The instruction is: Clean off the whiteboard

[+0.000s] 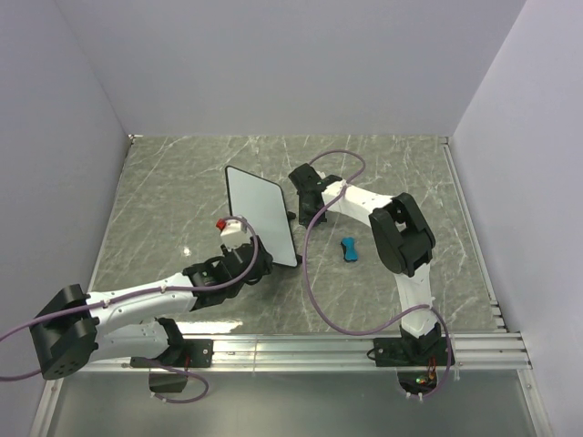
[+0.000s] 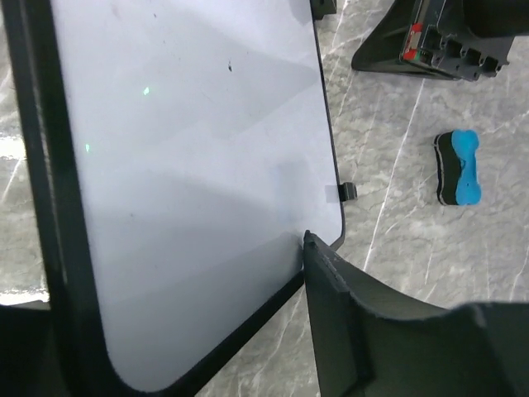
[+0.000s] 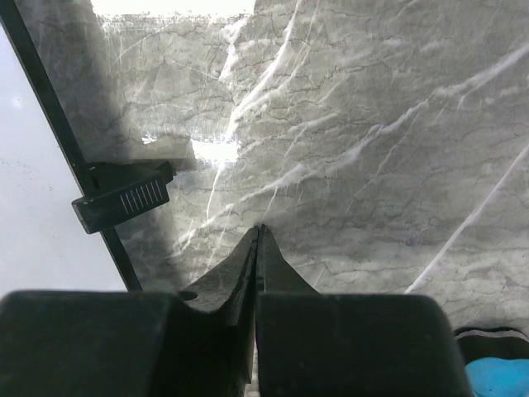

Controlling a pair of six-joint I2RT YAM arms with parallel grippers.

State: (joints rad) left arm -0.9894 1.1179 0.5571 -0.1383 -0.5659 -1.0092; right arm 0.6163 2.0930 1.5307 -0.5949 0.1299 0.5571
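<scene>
The whiteboard (image 1: pixel 260 211) sits mid-table, raised at a tilt. Its white face (image 2: pixel 190 149) shows only a few faint specks, and a black foot (image 2: pixel 348 191) sticks out of its thin black frame. My left gripper (image 1: pixel 258 259) is at the board's near end. In the left wrist view the gripper (image 2: pixel 182 248) is partly open, one finger by the board's lower edge. My right gripper (image 1: pixel 298 175) is shut and empty, low over the table by the board's far right edge. In the right wrist view its tips (image 3: pixel 259 231) are near a board foot (image 3: pixel 124 198).
A small blue bow-shaped eraser (image 1: pixel 349 248) lies on the marble table right of the board. It also shows in the left wrist view (image 2: pixel 459 168) and at the right wrist view's corner (image 3: pixel 496 374). Purple cables loop over the table. White walls enclose the table.
</scene>
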